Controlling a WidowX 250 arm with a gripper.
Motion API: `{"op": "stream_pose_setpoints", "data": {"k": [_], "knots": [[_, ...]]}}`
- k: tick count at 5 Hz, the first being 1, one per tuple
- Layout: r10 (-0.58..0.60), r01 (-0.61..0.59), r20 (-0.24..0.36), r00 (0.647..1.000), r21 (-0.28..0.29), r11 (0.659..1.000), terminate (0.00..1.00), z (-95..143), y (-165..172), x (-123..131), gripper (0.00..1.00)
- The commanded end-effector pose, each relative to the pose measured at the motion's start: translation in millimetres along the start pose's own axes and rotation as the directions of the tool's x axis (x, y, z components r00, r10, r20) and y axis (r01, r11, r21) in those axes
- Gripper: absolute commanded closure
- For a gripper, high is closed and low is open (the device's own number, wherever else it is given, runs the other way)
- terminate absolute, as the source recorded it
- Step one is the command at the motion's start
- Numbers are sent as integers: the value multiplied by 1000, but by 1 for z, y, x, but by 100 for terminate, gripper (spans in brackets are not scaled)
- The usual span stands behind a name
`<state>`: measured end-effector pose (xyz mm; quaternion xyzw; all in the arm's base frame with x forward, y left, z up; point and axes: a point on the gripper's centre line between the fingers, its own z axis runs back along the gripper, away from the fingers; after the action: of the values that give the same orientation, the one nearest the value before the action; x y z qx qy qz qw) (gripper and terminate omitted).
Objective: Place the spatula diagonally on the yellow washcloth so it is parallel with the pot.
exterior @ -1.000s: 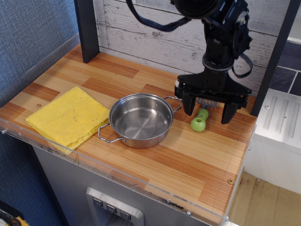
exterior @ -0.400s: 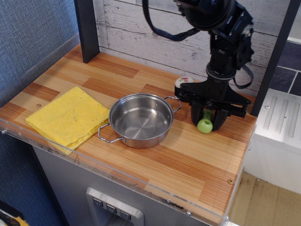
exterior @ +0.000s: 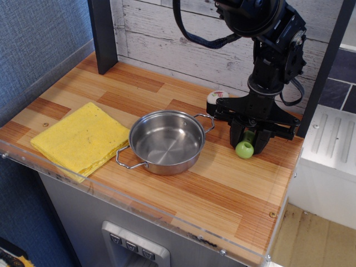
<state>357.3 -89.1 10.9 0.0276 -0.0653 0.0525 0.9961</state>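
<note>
Since one second ago we see the gripper (exterior: pixel 248 140) has closed its two fingers on the green handle of the spatula (exterior: pixel 245 148); before they stood wide apart. The spatula's ring end points toward 6 o'clock, at the right rear of the counter (exterior: pixel 222 189). At 9 o'clock from it stands the pot (exterior: pixel 166 141), and further at 9 o'clock lies the yellow washcloth (exterior: pixel 80 138). A sushi roll (exterior: pixel 216 98) sits just behind the gripper, at 11 o'clock.
</note>
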Motion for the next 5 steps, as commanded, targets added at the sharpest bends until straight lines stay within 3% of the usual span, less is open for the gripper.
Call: {"op": "stream_pose_setpoints", "data": {"k": [1,3,5], "knots": [[-7,13,119,993,-54,998,0,44,3,12,100],[38,-25,229,973,-62,998,0,95,38,11,100],[117,-121,256,960,2,993,0,117,120,-13,100]]}}
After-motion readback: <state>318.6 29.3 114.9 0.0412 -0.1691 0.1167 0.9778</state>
